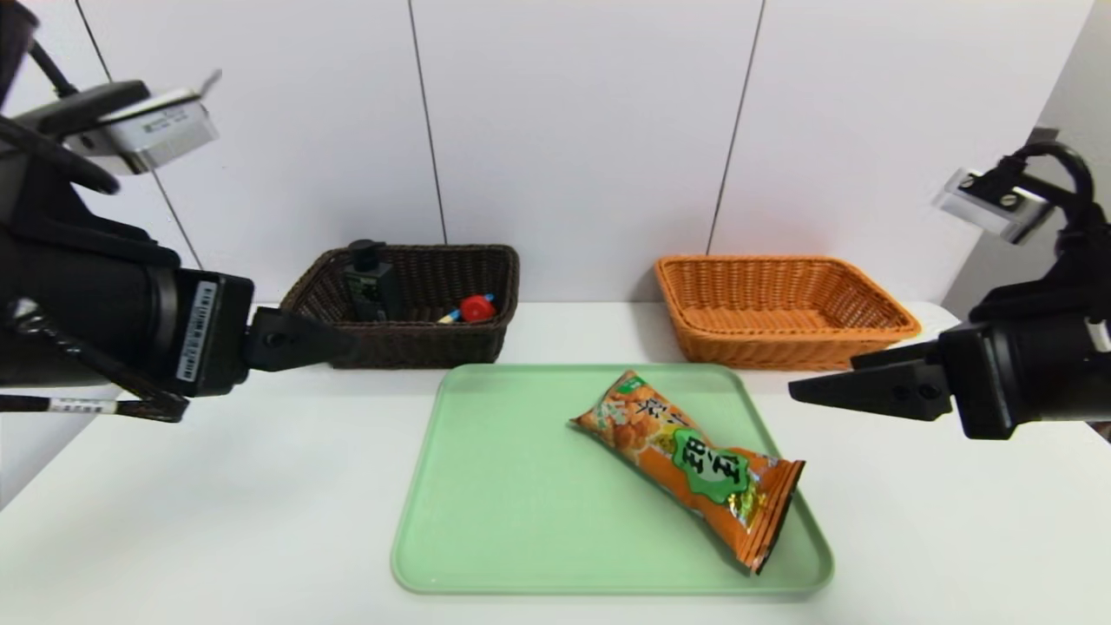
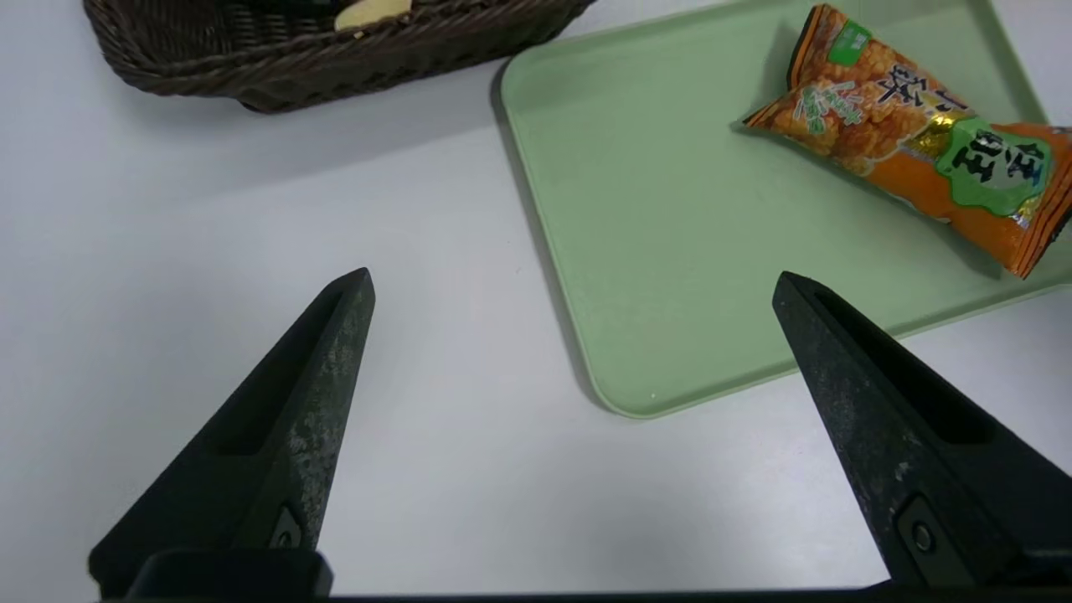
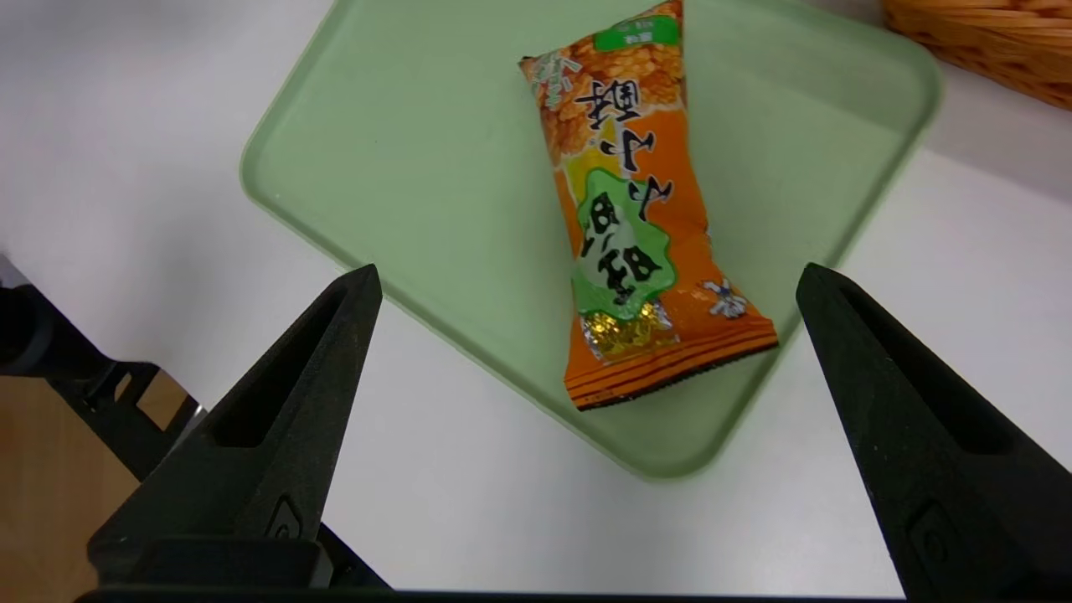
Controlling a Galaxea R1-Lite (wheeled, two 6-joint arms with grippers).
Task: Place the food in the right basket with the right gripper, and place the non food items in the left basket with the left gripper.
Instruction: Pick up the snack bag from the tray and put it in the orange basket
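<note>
Both grippers [image 2: 574, 272] [image 3: 590, 268], wide open and empty, flank the tray's [image 1: 486, 486] side edges.

Orange snack packet [image 1: 694, 469] with green patches, pale green tray [image 1: 512, 486], dark brown basket [image 1: 417, 343]

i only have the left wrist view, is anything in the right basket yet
Observer: The orange basket on the right holds nothing; the head view shows its bare woven floor.
Operator: ok and the dark basket, i just see its near edge and something pale
Observer: A dark bottle with a black cap stands in the dark basket, and a red round thing lies to the right of it.
Operator: where's the right gripper
Observer: The right gripper is open above the table just off the near right corner of the green tray, with the orange snack bag ungripped on the tray.
</note>
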